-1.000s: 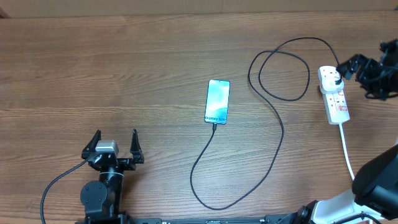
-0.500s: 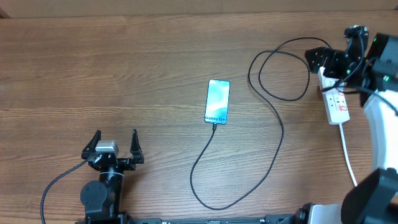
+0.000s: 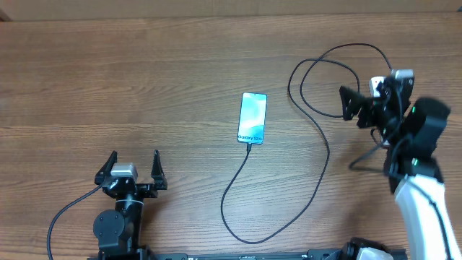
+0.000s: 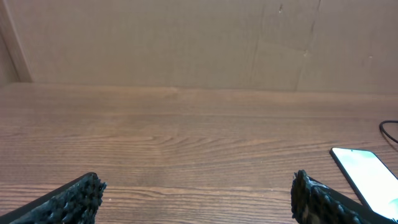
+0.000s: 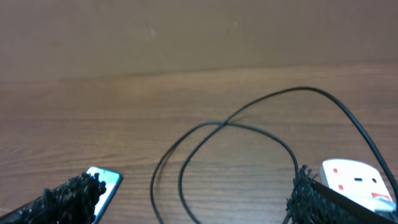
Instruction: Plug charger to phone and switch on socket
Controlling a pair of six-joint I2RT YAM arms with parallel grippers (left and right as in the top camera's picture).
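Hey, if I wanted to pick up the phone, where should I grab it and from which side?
Probably the two long edges of the phone, near its middle, coming straight down from above. It lies flat, screen up, on the table, so only those thin edges offer a pinch, and the cable meets its near short end.

With the right hand point(image 5: 196, 186) spread wide, the charger point(image 5: 249, 127) loops across the table point(image 5: 93, 112) between phone point(image 5: 104, 183) and socket point(image 5: 354, 177).
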